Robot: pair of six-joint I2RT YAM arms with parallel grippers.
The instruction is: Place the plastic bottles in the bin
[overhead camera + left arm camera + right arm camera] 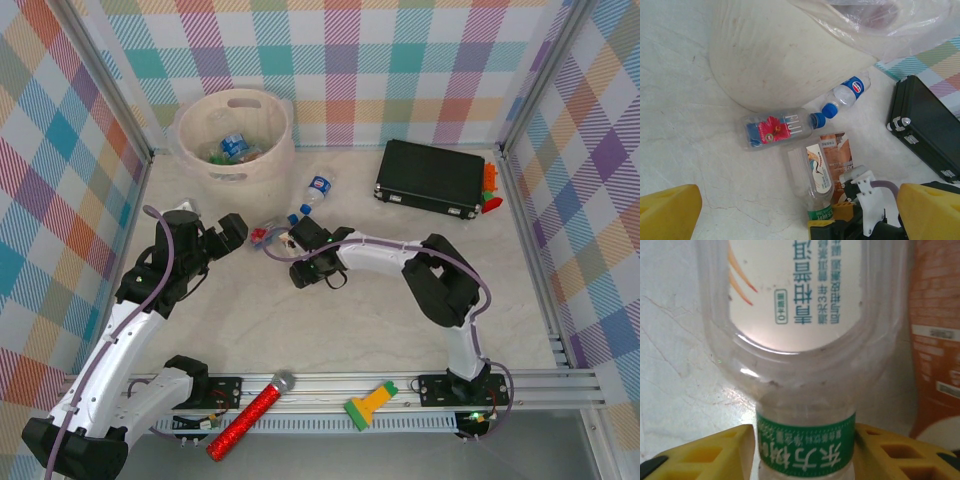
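The cream bin stands at the back left with several bottles inside. A clear bottle with a white label and green neck band lies on the table. My right gripper is closing on its neck, a yellow finger on each side. A brown packet lies against it. A red-flower-labelled bottle and a blue-labelled bottle lie by the bin's foot. My left gripper hangs open just left of them, holding nothing.
A flat black case lies at the back right with a small orange and green item beside it. A red glitter microphone and a green-and-yellow tool rest on the front rail. Checked walls close in three sides.
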